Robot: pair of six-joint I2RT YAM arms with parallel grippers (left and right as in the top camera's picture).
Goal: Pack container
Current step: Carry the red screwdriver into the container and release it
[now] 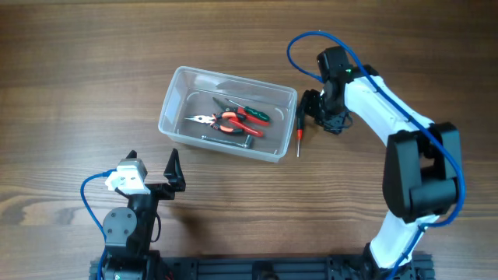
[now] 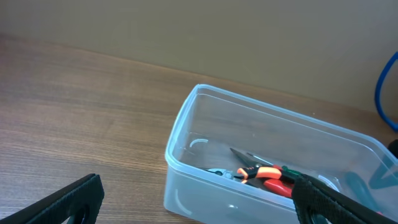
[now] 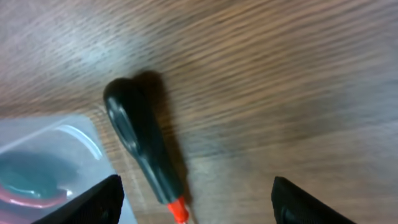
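Observation:
The clear plastic container (image 1: 175,99) sits at the table's middle and holds orange-handled pliers (image 1: 216,120), red and green-handled tools (image 1: 250,114) and a metal piece. It also shows in the left wrist view (image 2: 205,180). A screwdriver with a black handle and a red collar (image 1: 300,127) lies on the wood just right of the container, seen close in the right wrist view (image 3: 140,146). My right gripper (image 1: 317,109) is open and empty, right of and above the screwdriver's handle. My left gripper (image 1: 173,173) is open and empty at the front left, in front of the container.
The right arm's blue cable (image 1: 299,43) loops behind the container's right end. Bare wooden table (image 1: 78,85) lies on the left and along the front. The black base rail (image 1: 264,268) runs along the front edge.

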